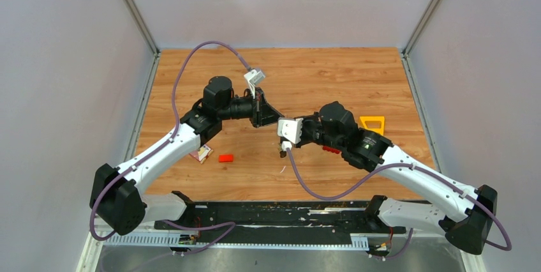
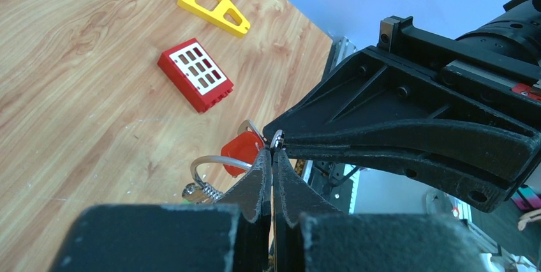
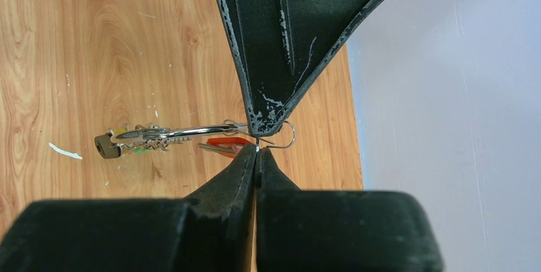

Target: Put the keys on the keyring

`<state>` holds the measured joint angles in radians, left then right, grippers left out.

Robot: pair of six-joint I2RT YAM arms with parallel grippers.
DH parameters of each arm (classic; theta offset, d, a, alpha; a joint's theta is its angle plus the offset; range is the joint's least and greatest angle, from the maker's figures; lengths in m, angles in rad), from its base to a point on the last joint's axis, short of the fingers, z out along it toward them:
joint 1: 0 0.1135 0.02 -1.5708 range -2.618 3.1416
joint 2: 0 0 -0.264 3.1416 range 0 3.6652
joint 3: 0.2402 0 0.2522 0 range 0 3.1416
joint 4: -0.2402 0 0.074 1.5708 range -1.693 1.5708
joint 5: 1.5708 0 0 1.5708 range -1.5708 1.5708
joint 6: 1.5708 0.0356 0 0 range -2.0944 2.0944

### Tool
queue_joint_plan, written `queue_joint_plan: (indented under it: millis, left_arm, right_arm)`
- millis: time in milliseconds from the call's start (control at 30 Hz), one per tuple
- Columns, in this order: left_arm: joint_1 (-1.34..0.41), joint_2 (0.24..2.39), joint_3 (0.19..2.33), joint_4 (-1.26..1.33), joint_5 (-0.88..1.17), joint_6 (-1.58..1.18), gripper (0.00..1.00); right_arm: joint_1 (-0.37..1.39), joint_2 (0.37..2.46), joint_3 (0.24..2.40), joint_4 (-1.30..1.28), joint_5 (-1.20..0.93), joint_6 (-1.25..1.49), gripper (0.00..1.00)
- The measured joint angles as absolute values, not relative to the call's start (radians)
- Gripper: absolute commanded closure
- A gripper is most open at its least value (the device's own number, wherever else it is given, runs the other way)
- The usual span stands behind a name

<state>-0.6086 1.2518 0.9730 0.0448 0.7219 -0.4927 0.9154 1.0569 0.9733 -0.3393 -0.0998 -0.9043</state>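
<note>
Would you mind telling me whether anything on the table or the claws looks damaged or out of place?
A white sliver lies loose on the table, like a stray scrap. The left claw has a scuffed tip, with white chips in its black coating.

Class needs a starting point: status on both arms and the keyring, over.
Left fingers shut on keyring. Right fingers shut on it, tips meeting. Keys hang from it. Nothing blocking.
</note>
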Motion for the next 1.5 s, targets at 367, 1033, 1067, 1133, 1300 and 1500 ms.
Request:
queue_joint_plan:
  millis: [367, 1033, 1067, 1133, 1300, 1500]
  left_arm:
    - [-0.609, 1.252, 0.973, 0.045, 0.724, -0.492, 1.0]
    - [-0.609, 1.236, 0.973, 0.041, 0.723, -0.488, 1.0]
    - [-0.609, 1.236, 0.973, 0.041, 0.722, -0.488, 1.0]
    - [-0.609, 1.236, 0.973, 0.041, 0.72, -0.488, 1.0]
    - [-0.609, 1.236, 0.973, 0.041, 0.715, -0.487, 1.0]
    - [-0.613, 1.236, 0.966, 0.041, 0.711, -0.485, 1.0]
  right_arm:
    - [0.916, 1.057, 0.974, -0.339, -0.096, -0.899, 1.0]
    - [0.916, 1.05, 0.974, -0.36, -0.115, -0.934, 1.0]
    - [0.916, 1.048, 0.974, -0.36, -0.115, -0.934, 1.0]
    - [0.916, 1.044, 0.974, -0.36, -0.115, -0.934, 1.0]
    - [0.916, 1.036, 0.974, -0.36, -0.119, -0.933, 1.0]
    - [0.916, 1.031, 0.974, -0.361, -0.126, -0.932, 1.0]
